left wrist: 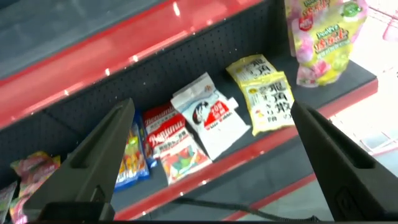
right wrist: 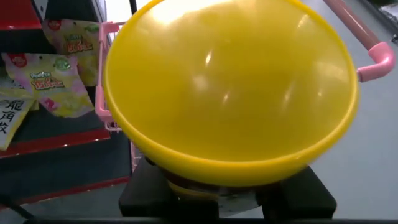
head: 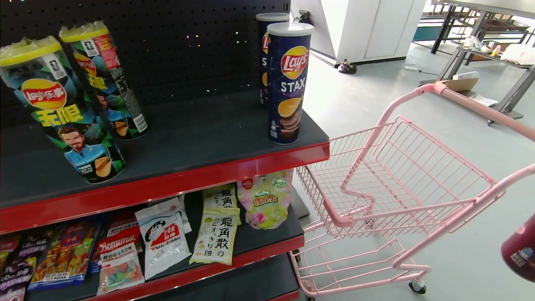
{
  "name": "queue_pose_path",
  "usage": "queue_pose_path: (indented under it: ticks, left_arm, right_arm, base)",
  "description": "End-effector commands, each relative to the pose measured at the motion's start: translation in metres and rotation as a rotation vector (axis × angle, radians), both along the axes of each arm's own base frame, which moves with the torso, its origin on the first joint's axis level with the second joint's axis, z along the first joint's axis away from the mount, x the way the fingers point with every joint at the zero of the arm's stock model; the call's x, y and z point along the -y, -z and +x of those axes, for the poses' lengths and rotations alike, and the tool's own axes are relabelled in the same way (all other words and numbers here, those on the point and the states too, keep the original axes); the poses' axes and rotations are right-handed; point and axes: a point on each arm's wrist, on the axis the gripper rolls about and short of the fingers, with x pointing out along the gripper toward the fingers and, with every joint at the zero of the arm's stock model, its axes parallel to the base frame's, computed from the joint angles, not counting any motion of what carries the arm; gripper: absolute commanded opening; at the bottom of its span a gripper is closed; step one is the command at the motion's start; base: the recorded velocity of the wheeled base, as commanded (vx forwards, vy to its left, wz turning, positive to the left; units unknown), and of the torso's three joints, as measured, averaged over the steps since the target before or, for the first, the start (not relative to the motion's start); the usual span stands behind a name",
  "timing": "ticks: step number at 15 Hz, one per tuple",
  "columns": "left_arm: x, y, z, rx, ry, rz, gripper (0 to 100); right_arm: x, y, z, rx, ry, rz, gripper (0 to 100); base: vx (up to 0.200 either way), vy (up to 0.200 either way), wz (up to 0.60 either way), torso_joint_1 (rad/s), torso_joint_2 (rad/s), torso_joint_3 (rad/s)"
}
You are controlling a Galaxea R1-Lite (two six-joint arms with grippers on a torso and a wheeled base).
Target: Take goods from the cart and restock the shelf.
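I am in the carrying step: my right claw (right wrist: 217,190) is closed around a dark red can (head: 520,251), which hangs at the lower right edge of the head view, beside the pink cart (head: 480,107) and well apart from the shelf. From the right wrist camera I see mostly its yellow lid (right wrist: 230,81), so I judge the grip is low on the body. My left claw (left wrist: 211,106) is open with its fingers wide apart and holds nothing. It is in front of the lower shelf (head: 267,238). The next move, I think, is to bring the can up and to the left of the frame, lift it over the red front edge, and set it upright on the top shelf (head: 188,133). There is bare dark board in the middle, between the two groups of cans. The can is tall and narrow, so it should land flat before I release it, and not touch its neighbours. I count two green cans with yellow lids at upper left (head: 62,113), two dark blue cans with white lids at upper centre (head: 288,83), one red can in my claw and one cart. On the lower shelf I count two pale yellow bags (head: 215,236), one behind the other, two white bags (head: 163,238) and two pink and green bags (head: 265,202). The darker packets at far left overlap too much to count.
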Motion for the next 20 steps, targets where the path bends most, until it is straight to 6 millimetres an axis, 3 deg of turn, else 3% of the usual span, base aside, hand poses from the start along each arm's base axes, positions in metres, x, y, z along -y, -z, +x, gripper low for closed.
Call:
queue_pose_path:
  ticks: [1,10,13,20]
  left_arm:
    - [0.000,0.000,0.000,0.002,0.002,0.000,100]
    - [0.000,-0.005,-0.002,0.026,0.004,0.021,100]
    - [0.000,-0.005,-0.002,0.031,0.003,0.021,100]
    - [0.000,-0.005,-0.002,0.025,0.004,0.021,100]
  right_arm:
    - [0.000,0.001,-0.002,0.003,0.004,-0.002,0]
    - [0.000,0.005,-0.005,0.004,0.007,-0.002,0]
    - [0.000,0.010,-0.009,0.006,0.006,-0.002,0]
    - [0.000,0.016,-0.017,0.018,0.004,-0.004,0]
  base:
    - [0.000,0.000,0.00,0.000,0.00,0.000]
    - [0.000,0.000,0.53,0.005,0.00,0.004]
    - [0.000,0.000,0.00,0.000,0.00,0.000]
    - [0.000,0.200,0.00,0.005,0.00,0.002]
